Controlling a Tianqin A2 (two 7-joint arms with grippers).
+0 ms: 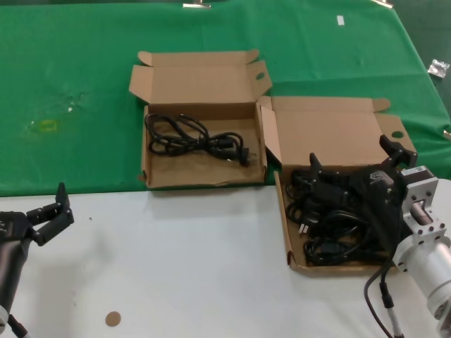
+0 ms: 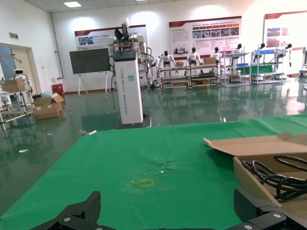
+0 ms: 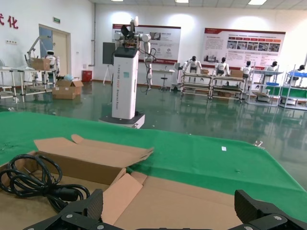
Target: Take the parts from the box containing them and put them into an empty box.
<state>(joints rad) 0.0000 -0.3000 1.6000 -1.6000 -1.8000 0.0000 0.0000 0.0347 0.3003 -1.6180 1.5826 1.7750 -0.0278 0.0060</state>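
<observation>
Black power cords (image 1: 331, 225) with plugs lay heaped in loose coils inside the shallow brown corrugated cardboard box on the right (image 1: 285, 211), which sat open on the white table (image 1: 183, 260) with its hinged lid (image 1: 331, 134) folded back onto the green cloth (image 1: 84, 84). One more black cord (image 1: 197, 137), coiled and thin, lay apart from that heap on the floor of the second brown cardboard box (image 1: 204, 174), which stood just to the left and a little farther back, also open, its lid (image 1: 201, 74) with rounded tabs and a round hole tipped away from the robot. The two boxes stood just beside each other at their near corners, though whether they touched could not be told. The right gripper (image 1: 356, 158) hung over the full box, directly above the pile of cords, its black fingers (image 1: 315, 165) spread wide and grasping nothing; the right wrist view showed both fingertips well apart. The left gripper (image 1: 53, 211) waited low at the left edge of the white table, well apart from both boxes, its fingers (image 1: 63, 201) likewise released and holding nothing. A small round brown disc (image 1: 113, 319) rested on the table near the left arm.
</observation>
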